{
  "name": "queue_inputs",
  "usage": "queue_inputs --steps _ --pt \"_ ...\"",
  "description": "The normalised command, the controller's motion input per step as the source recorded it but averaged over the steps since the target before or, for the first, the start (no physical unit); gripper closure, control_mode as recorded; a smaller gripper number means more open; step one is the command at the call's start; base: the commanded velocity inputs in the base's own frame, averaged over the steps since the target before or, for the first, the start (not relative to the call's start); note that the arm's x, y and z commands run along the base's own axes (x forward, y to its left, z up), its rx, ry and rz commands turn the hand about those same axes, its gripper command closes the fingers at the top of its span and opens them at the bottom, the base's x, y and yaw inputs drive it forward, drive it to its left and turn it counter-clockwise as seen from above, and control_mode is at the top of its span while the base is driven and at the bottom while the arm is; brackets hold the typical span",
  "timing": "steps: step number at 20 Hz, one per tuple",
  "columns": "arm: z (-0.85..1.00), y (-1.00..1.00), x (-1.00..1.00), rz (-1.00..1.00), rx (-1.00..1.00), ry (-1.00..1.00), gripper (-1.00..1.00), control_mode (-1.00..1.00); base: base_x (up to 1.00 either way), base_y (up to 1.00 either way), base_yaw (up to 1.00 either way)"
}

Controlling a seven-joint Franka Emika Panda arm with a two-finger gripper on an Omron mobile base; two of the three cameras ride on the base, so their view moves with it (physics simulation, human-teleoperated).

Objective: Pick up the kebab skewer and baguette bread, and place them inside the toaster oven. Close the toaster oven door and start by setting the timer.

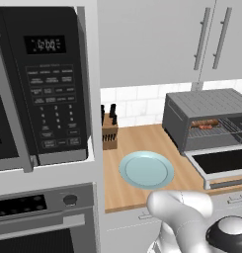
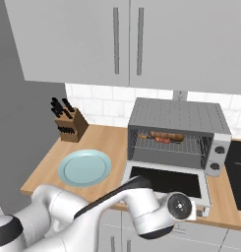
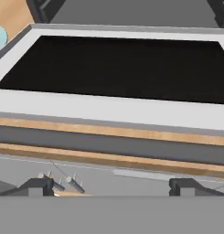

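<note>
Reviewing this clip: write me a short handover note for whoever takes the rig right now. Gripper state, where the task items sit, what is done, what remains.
Gripper: open, holding nothing, low in front of the counter edge, facing the toaster oven door.
Toaster oven: on the counter, its door folded down flat.
Kebab skewer and baguette bread: both on the wire rack inside the oven, side by side; they are too small to tell whether they touch.
Plate: on the counter left of the oven, nothing on it.
Done: both foods loaded.
Left: lift the door shut, then turn the timer knob on the oven's right panel.
</note>
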Motion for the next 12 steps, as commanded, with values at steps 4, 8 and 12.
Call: queue_inputs --steps 4,8,12 --pt "-0.13 0.04 -0.26 -0.04 0.00 -0.11 -1.00 -1.00 0.00 0.00 0.00" --pt "-0.01 0.00 -0.02 -0.05 0.00 -0.11 -1.00 -1.00 0.00 0.00 0.00" --pt "0.00 0.00 0.00 -0.05 0.00 -0.09 -1.00 -1.00 0.00 0.00 0.00"
